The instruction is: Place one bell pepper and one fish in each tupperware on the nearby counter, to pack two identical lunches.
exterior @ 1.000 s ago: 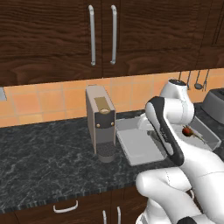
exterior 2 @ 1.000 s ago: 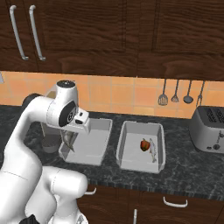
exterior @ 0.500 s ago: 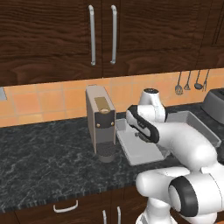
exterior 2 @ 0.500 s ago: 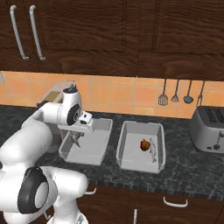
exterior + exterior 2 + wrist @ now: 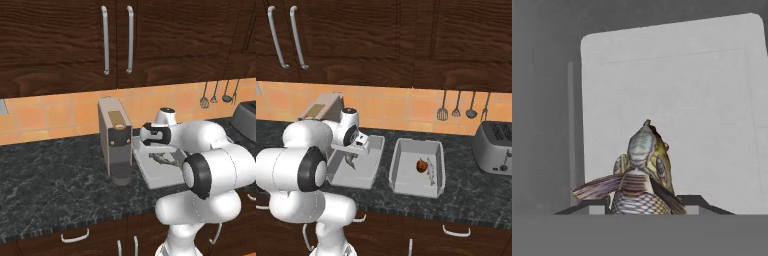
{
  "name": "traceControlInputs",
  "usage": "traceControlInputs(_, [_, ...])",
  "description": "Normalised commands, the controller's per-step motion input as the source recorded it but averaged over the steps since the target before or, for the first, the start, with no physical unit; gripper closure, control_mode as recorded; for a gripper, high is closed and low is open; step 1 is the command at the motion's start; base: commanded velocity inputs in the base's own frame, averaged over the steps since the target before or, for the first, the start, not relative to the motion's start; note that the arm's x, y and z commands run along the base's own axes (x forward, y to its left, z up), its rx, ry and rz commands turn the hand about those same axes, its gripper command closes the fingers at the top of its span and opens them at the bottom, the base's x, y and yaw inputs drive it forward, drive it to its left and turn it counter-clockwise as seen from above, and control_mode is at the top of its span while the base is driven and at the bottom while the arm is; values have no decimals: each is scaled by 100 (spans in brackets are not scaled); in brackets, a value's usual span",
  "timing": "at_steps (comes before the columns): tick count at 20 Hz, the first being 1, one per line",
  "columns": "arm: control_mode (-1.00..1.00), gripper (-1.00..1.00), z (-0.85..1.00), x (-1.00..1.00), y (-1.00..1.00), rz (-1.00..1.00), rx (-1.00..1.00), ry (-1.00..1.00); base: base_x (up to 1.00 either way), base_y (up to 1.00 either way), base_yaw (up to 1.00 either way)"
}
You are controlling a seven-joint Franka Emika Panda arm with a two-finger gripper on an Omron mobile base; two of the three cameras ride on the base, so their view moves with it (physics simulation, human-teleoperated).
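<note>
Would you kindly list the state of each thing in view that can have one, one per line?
Gripper: shut on a fish, above the left tupperware.
Held fish: hanging in the gripper, not yet laid down.
Left tupperware: open, nothing resting in it yet.
Right tupperware: open, packed with a bell pepper and a second fish.
Upper cabinet doors: closed.

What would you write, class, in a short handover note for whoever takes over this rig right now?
Gripper: shut on a fish, held over the left tupperware.
Left tupperware: on the counter beside the coffee machine; nothing lies on its floor as far as the hand view shows.
Right tupperware: holds a red bell pepper and a second fish.
Done: right lunch packed.
Left: release this fish into the left tupperware, then add one bell pepper.
</note>
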Motion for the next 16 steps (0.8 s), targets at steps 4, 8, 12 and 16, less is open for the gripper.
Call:
traceControlInputs(4, [-100,100,-51,10,13,0,5,0,0,0,0])
traceControlInputs(8, [-100,100,-52,0,20,0,0,0,0,0,0])
traceControlInputs(12, [-100,-100,0,0,9,0,0,0,0,0,0])
traceControlInputs(16, [-100,-100,0,0,0,0,0,1,0,0,0])
